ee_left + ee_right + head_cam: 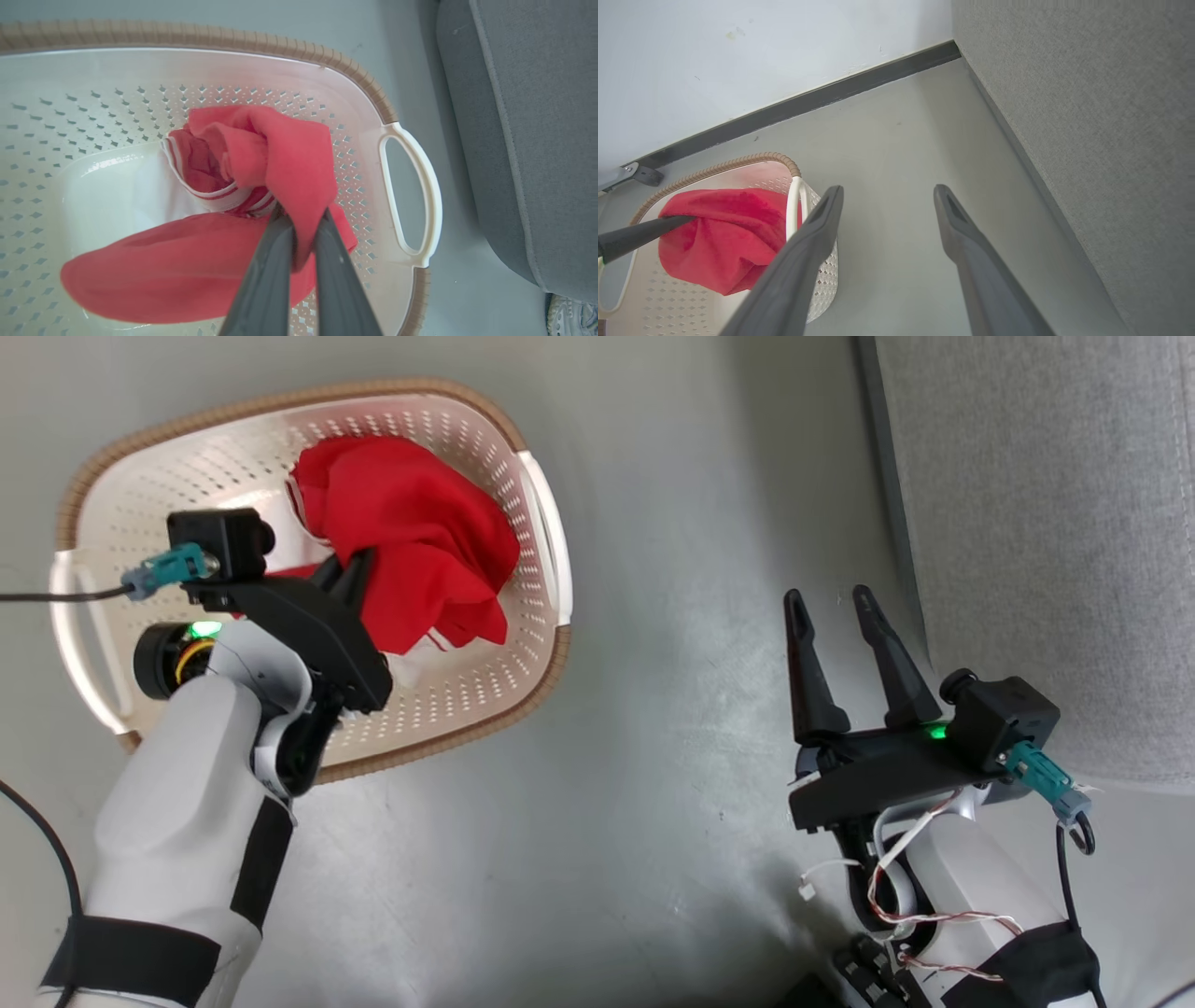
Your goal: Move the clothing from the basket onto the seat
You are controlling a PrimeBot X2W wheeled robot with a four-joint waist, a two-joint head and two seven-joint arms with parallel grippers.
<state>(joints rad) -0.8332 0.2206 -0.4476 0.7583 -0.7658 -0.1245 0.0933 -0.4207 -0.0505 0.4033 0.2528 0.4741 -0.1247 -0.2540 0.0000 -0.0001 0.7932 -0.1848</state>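
1. Your left gripper (353,569) is clamped on the clothing (411,537), its fingers pinched tight into a fold of the cloth
2. The clothing is a crumpled bright red bundle, and the left wrist view shows a band of white striped trim; it sits bunched inside the basket (280,401), gathered up towards the fingers
3. Your right gripper (831,602) is spread wide and holds nothing, over the grey floor (653,756) between the basket and the seat (1046,523)
4. The seat is grey fabric, on your right, well apart from the basket
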